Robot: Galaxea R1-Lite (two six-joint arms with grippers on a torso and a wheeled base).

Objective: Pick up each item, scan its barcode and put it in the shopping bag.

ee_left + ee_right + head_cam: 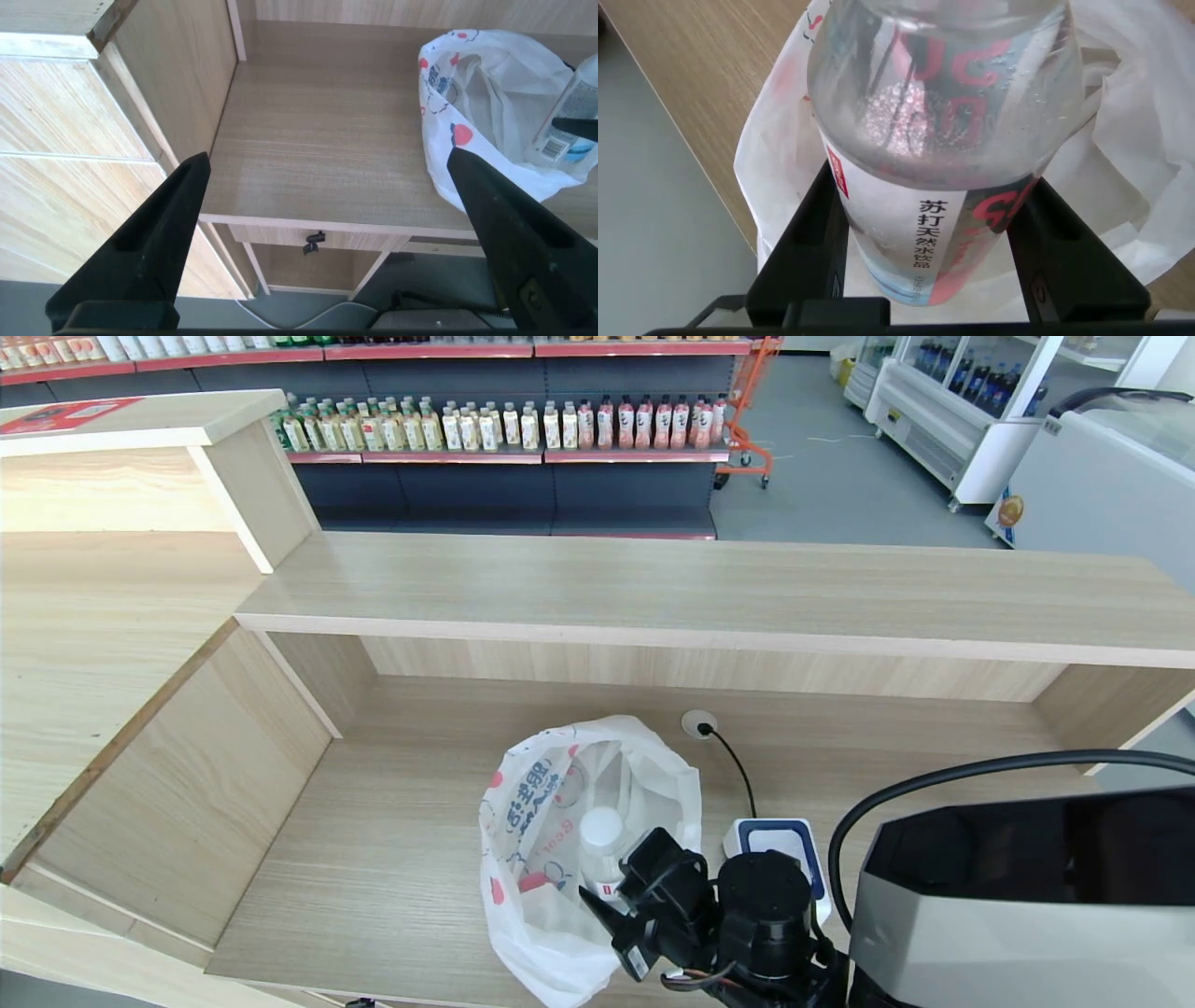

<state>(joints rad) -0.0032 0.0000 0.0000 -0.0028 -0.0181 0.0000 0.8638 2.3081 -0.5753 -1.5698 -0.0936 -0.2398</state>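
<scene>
Two black fingers (pixel 808 247) of the right gripper (pixel 605 894) clamp the lower body of a clear plastic bottle (pixel 943 121) with a white cap and a red-and-white label, one finger on each side. The bottle sits within the open mouth of the white, crinkled plastic shopping bag (pixel 523 821) printed in red and blue. Its long axis is near upright, cap uppermost, with small bubbles clinging inside its smooth round wall. Just beside the bag lies a flat white-and-blue scanner (pixel 775 845), trailing a black cable (pixel 738 770). Bag and scanner rest on a pale wood-grain counter (pixel 373 859). The left gripper (pixel 327 159), spread wide and holding nothing, hovers near the counter's front edge.
</scene>
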